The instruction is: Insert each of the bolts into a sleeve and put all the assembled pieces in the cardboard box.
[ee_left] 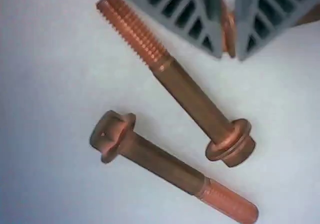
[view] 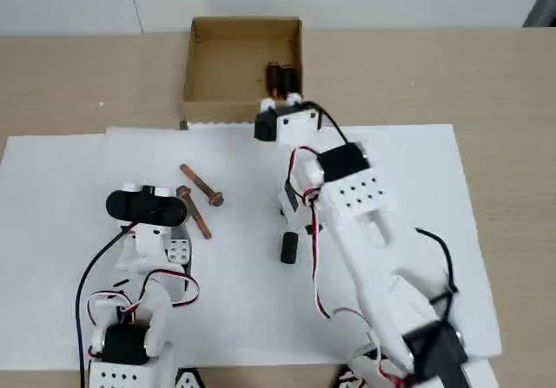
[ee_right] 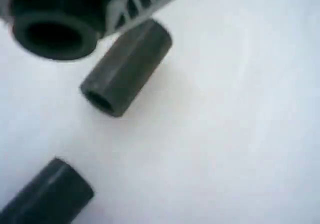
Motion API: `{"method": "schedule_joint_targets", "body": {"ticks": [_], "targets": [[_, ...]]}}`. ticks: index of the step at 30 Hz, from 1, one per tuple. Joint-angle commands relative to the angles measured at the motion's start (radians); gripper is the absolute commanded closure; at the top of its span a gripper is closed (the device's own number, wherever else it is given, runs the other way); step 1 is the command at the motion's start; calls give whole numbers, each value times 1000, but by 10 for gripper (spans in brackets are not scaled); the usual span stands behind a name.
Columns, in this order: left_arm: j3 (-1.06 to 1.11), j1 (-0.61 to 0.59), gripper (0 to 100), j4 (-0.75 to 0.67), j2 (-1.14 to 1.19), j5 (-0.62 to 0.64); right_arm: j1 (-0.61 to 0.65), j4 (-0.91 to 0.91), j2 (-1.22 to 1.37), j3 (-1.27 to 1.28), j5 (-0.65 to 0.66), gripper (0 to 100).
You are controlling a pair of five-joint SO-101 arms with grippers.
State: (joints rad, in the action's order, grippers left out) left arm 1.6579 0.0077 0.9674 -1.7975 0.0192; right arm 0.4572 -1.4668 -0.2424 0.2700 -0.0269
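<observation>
Closest to the lens, the left claw (ee_left: pixel 230 54) has its grey ribbed jaws drawn narrow, with a sliver of copper in the slit. I read that as a held bolt (ee_left: pixel 228 31), but I can't tell which way its long axis runs. Just past the claw tips on the white paper (ee_left: pixel 45 83) lie the first loose bolt (ee_left: pixel 192 96) and the second loose bolt (ee_left: pixel 165 166). They are side by side, roughly parallel and not touching, with their heads at opposite ends and the threads plain to see. Over at the right claw (ee_right: pixel 65 13), it looks clamped on a held sleeve (ee_right: pixel 55 33) whose open bore faces its wrist camera. The near spare sleeve (ee_right: pixel 125 66) lies flat just beside the claw, and the far spare sleeve (ee_right: pixel 47 196) lies farther out. Here's the relation that matters, as I judge it: bolt must meet bore. In the high view the right claw sits well off to the left claw's right across the paper, so that gap has to close and the shank has to line up with the sleeve's axis. The high view also gives the cardboard box (view: pixel 195 58) beyond the right arm (view: pixel 365 206), nearer that arm than the left. Dark assembled pieces (view: pixel 282 80) are already inside it, by the wall on the right arm's side.
</observation>
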Motion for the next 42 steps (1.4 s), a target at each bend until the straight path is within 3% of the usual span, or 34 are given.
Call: {"method": "schedule_joint_targets", "body": {"ticks": [1, 9, 15, 20, 30, 33, 42], "targets": [[-5, -3, 994, 0, -11, 0, 2, -77, -137, -66, 5, 995], [-82, -3, 985, 3, -3, 2, -7, -173, -404, -66, -64, 995], [-259, -3, 985, 109, 40, 2, -180, -245, -524, -54, -95, 995], [-458, -3, 985, 132, 265, 3, -328, -243, -578, 21, -71, 995], [-903, -74, 985, 140, 845, 31, -443, -232, -639, 144, -75, 994], [-963, -91, 985, 141, 968, 129, -475, -232, -650, 170, -75, 994], [-1001, -81, 988, 141, 1177, 272, -509, -229, -760, 235, -75, 993]]}}
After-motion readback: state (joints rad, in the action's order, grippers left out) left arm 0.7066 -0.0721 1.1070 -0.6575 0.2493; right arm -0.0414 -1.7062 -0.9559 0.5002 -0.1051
